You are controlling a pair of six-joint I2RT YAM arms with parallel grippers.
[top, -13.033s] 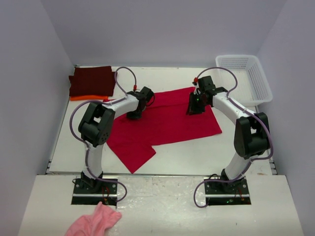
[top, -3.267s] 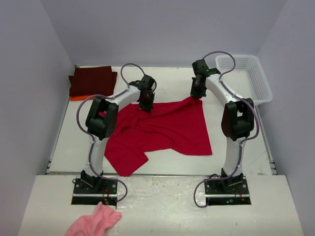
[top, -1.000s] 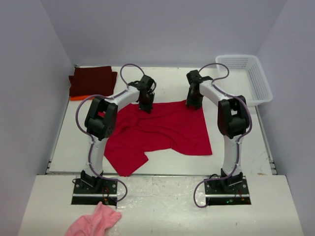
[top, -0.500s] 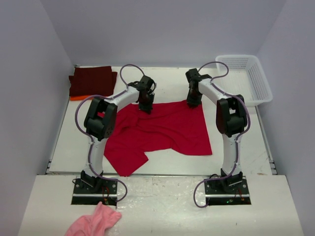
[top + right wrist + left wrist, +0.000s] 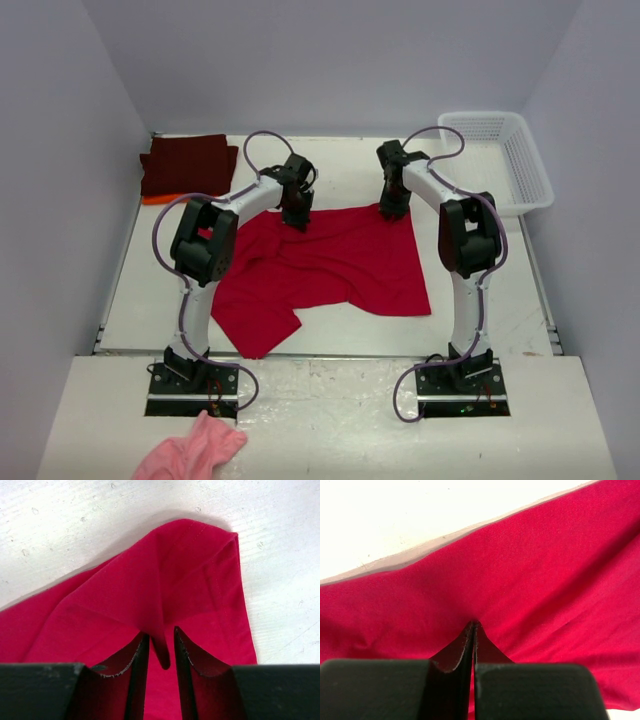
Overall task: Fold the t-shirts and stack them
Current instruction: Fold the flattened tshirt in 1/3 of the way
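Red t-shirt (image 5: 330, 262) — far edge pinched in left pincer (image 5: 472, 626), corner fold in right pincer (image 5: 161, 647) — both grips hidden from above.

Even bright overhead light, soft shadows; wrist views sharp, table overexposed.

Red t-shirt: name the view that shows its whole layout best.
Top external: the whole red t-shirt lies spread on the table, both grippers at its far edge. The left wrist view shows only fabric pinched in the shut left gripper; the right wrist view shows one corner with a fold between the right gripper's fingers.
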